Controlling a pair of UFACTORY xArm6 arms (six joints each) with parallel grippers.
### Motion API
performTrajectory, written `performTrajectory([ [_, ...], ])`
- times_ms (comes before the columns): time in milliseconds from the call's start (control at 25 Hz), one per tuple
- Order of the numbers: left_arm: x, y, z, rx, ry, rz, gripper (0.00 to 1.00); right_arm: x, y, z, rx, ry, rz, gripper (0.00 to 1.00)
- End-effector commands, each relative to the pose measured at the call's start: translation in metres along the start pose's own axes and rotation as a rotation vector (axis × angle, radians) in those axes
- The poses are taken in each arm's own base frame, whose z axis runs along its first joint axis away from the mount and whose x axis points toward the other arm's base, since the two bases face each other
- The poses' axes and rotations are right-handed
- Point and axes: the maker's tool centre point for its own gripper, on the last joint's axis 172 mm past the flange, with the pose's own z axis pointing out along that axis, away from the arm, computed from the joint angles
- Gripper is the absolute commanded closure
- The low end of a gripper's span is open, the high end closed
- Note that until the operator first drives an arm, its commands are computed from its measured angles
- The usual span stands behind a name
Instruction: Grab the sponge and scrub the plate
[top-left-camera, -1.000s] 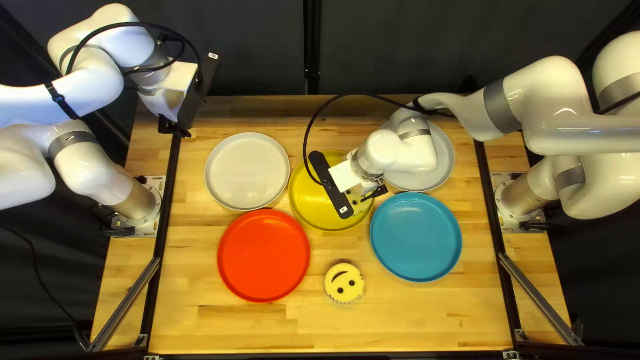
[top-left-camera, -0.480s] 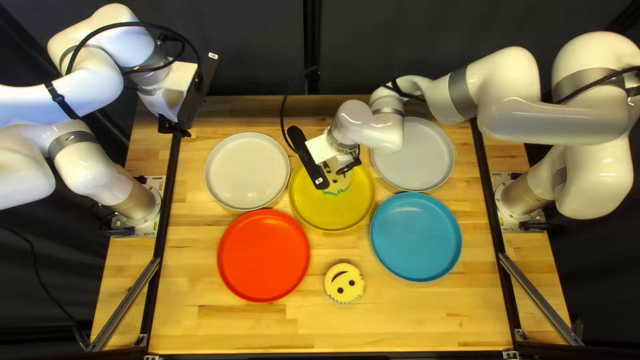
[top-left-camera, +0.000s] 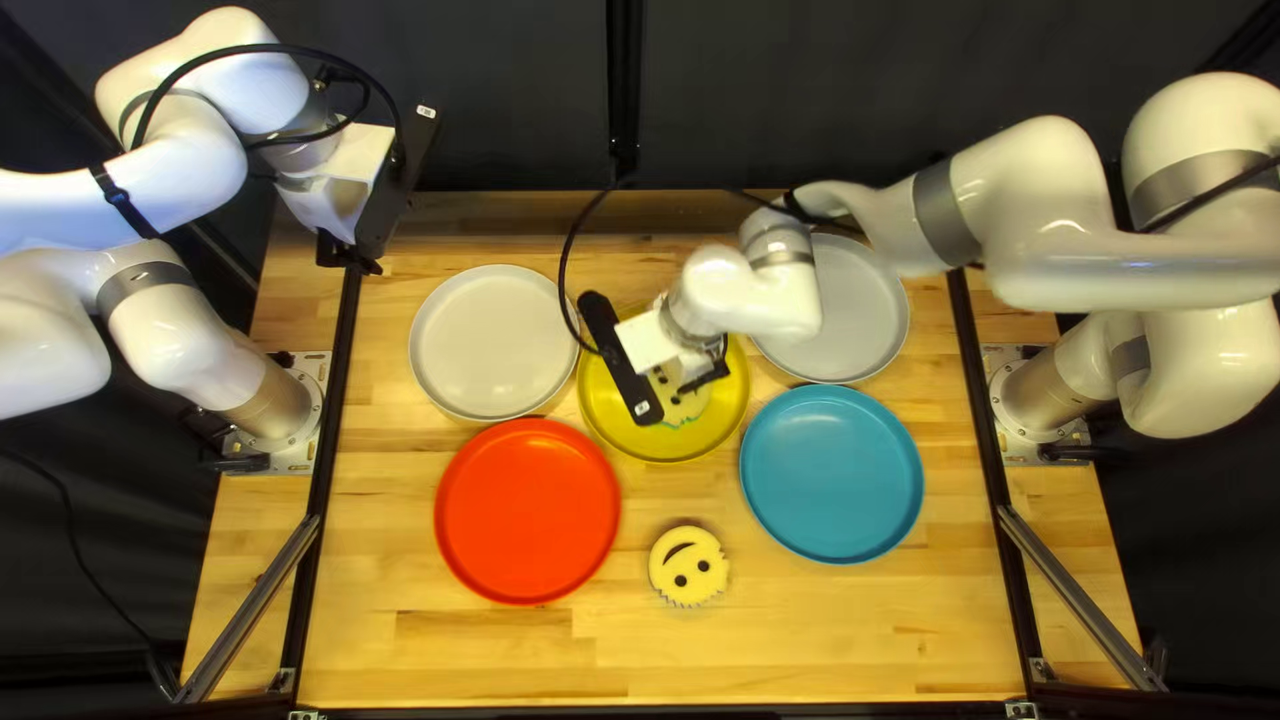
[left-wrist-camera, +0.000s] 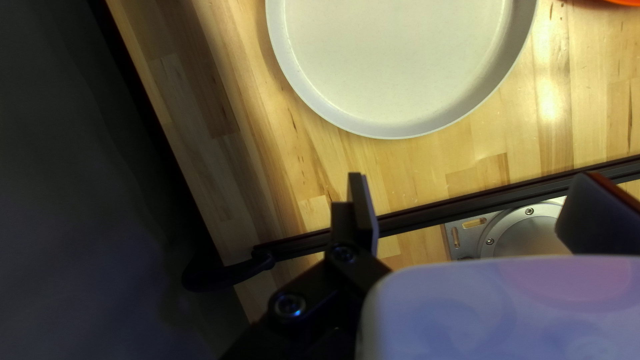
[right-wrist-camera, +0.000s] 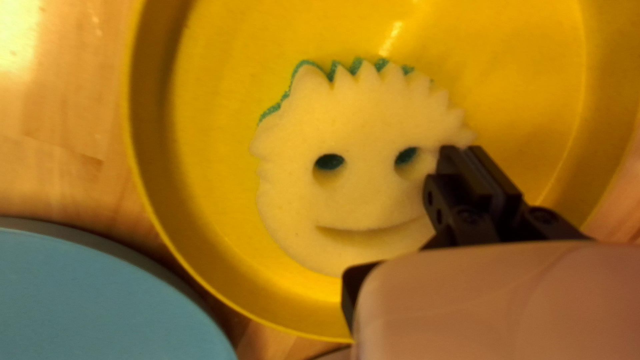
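Note:
My right gripper [top-left-camera: 704, 375] is low over the yellow plate [top-left-camera: 660, 446], partly hiding the pale yellow smiley sponge [top-left-camera: 687, 404]. In the right wrist view the fingers of my right gripper [right-wrist-camera: 472, 157] are together, their tips over one side of the sponge [right-wrist-camera: 360, 193], beside an eye hole. The sponge lies flat in the yellow plate [right-wrist-camera: 213, 160], green layer beneath; whether the tips press on it is hard to tell. My left gripper [top-left-camera: 350, 256] hangs over the table's far left corner; in its wrist view the left gripper [left-wrist-camera: 475, 183] stands open, nothing between its fingers.
Around the yellow plate are an off-white plate [top-left-camera: 494, 343], a grey plate [top-left-camera: 860, 314], a red plate [top-left-camera: 527, 511] and a blue plate [top-left-camera: 831, 474]. A second smiley sponge [top-left-camera: 688, 566] lies on the bare wood nearer the front.
The right gripper and the sponge moved across the yellow plate toward its far left, then came back a little toward the near edge. The left arm has stayed still.

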Motion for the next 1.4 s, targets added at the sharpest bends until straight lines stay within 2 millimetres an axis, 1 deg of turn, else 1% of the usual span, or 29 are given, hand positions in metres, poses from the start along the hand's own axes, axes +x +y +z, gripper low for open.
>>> performTrajectory([
  [40, 0.0, 0.0, 0.0, 0.0, 0.0, 0.0, 0.0, -0.013, 0.016, 0.007, 0.013, -0.009, 0.017, 1.0],
  [80, 0.0, 0.0, 0.0, 0.0, 0.0, 0.0, 0.0, -0.021, 0.018, 0.008, 0.019, -0.011, 0.023, 1.0],
  [120, 0.0, 0.0, 0.0, 0.0, 0.0, 0.0, 0.0, -0.026, 0.018, 0.008, 0.022, -0.013, 0.027, 1.0],
  [280, 0.0, 0.0, 0.0, 0.0, 0.0, 0.0, 0.0, -0.047, 0.009, 0.006, 0.031, -0.024, 0.043, 1.0],
  [360, 0.0, 0.0, 0.0, 0.0, 0.0, 0.0, 0.0, -0.051, 0.006, 0.004, 0.033, -0.028, 0.049, 1.0],
  [400, 0.0, 0.0, 0.0, 0.0, 0.0, 0.0, 0.0, -0.049, 0.004, 0.002, 0.033, -0.029, 0.052, 1.0],
  [520, 0.0, 0.0, 0.0, 0.0, 0.0, 0.0, 0.0, -0.04, 0.002, -0.001, 0.026, -0.029, 0.055, 1.0],
  [560, 0.0, 0.0, 0.0, 0.0, 0.0, 0.0, 0.0, -0.03, 0.003, 0.0, 0.023, -0.026, 0.055, 1.0],
  [640, 0.0, 0.0, 0.0, 0.0, 0.0, 0.0, 0.0, -0.019, 0.005, 0.0, 0.019, -0.025, 0.056, 1.0],
  [680, 0.0, 0.0, 0.0, 0.0, 0.0, 0.0, 0.0, -0.008, 0.007, 0.0, 0.015, -0.022, 0.054, 1.0],
  [720, 0.0, 0.0, 0.0, 0.0, 0.0, 0.0, 0.0, -0.005, 0.008, 0.0, 0.014, -0.021, 0.054, 1.0],
  [880, 0.0, 0.0, 0.0, 0.0, 0.0, 0.0, 0.0, 0.022, 0.023, 0.008, 0.01, -0.019, 0.054, 1.0],
  [1000, 0.0, 0.0, 0.0, 0.0, 0.0, 0.0, 0.0, 0.033, 0.027, 0.011, 0.009, -0.02, 0.052, 1.0],
  [1040, 0.0, 0.0, 0.0, 0.0, 0.0, 0.0, 0.0, 0.033, 0.027, 0.011, 0.008, -0.02, 0.051, 1.0],
  [1160, 0.0, 0.0, 0.0, 0.0, 0.0, 0.0, 0.0, 0.028, 0.018, 0.011, 0.01, -0.024, 0.044, 1.0],
  [1240, 0.0, 0.0, 0.0, 0.0, 0.0, 0.0, 0.0, 0.02, 0.01, 0.01, 0.013, -0.027, 0.041, 1.0],
  [1320, 0.0, 0.0, 0.0, 0.0, 0.0, 0.0, 0.0, 0.007, 0.001, 0.008, 0.018, -0.035, 0.041, 1.0],
  [1400, 0.0, 0.0, 0.0, 0.0, 0.0, 0.0, 0.0, -0.008, -0.003, 0.004, 0.022, -0.044, 0.046, 1.0],
])
